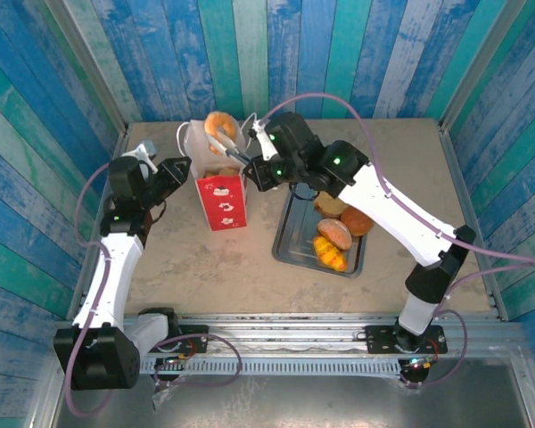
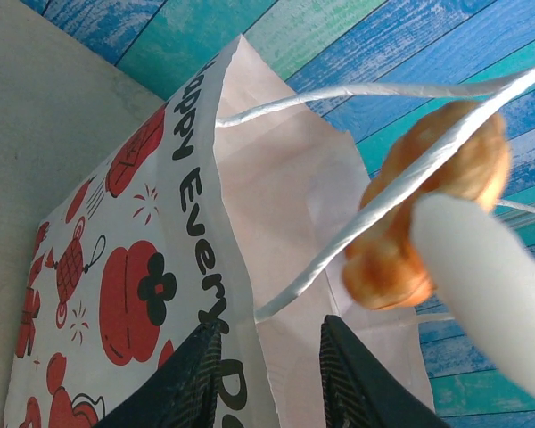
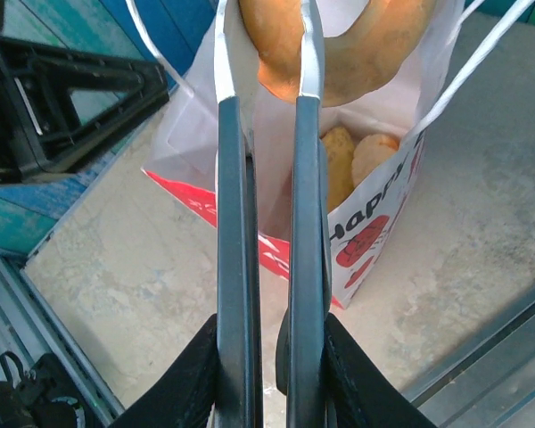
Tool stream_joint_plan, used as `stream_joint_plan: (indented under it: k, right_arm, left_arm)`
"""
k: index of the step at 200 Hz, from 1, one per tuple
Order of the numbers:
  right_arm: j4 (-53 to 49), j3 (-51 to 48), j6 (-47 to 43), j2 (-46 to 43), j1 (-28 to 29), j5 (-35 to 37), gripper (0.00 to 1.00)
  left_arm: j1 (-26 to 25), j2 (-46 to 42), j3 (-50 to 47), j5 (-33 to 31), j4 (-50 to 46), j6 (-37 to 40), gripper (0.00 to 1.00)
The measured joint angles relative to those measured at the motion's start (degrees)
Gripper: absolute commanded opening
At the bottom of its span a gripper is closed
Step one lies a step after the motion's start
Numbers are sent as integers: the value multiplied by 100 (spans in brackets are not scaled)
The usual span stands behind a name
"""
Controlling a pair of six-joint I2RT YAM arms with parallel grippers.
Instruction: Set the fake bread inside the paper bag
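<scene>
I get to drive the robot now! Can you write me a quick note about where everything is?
Left gripper: jaws open, right by the paper bag.
Right gripper: shut on the metal tongs, which pinch a ring donut over the bag's mouth.
Done: at least two pastries are in the bag.
Left to do: drop the donut in, then move about four tray pastries off the grey tray.

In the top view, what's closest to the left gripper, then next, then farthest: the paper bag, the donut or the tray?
From the left gripper:
1. paper bag, right beside it.
2. ring donut, in the metal tongs over the bag.
3. grey tray, off to the right.
</scene>
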Motion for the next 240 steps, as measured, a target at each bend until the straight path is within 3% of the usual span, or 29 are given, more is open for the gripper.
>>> stream_joint_plan:
  k: [73, 155, 240]
  right_arm:
    - [-448, 280, -87, 420, -31, -205, 42]
    - [-737, 275, -234, -52, -37, -48, 42]
    - [-876, -223, -221, -1467, -37, -17, 42]
  left_arm:
    - [0, 11, 0, -79, -7, 90, 33]
    - [0, 11, 2, -129, -7, 125, 35]
    - [0, -2, 2, -116, -33, 133, 50]
